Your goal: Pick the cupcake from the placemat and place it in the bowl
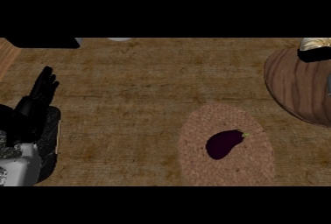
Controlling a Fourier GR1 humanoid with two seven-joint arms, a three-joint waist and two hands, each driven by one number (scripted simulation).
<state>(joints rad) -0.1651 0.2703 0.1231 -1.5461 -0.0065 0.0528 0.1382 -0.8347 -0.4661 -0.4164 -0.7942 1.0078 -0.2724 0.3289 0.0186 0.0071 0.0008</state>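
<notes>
Lying nearest the view's lower edge, a round woven placemat (pixel 226 146) sits on the brown counter (pixel 142 87), right of centre. On its middle rests a dark purple eggplant (pixel 223 144) with a small green stem pointing up and to the right; nothing else lies on the mat.

At the left edge the grey forearm comes up from below, and the left hand (pixel 33 105) stands there with its black fingers (pixel 47 81) straight and together, pointing upward, holding nothing. It is well apart from the placemat.

Farther off, at the right edge, the wooden bowl (pixel 297 85) shows as a large brown curve cut off by the frame. Over its upper rim the right hand (pixel 315 53) appears only as a black shape at the corner, closed on a pale swirled object that looks like the cupcake (pixel 315 43). Most of that hand lies outside the frame.
</notes>
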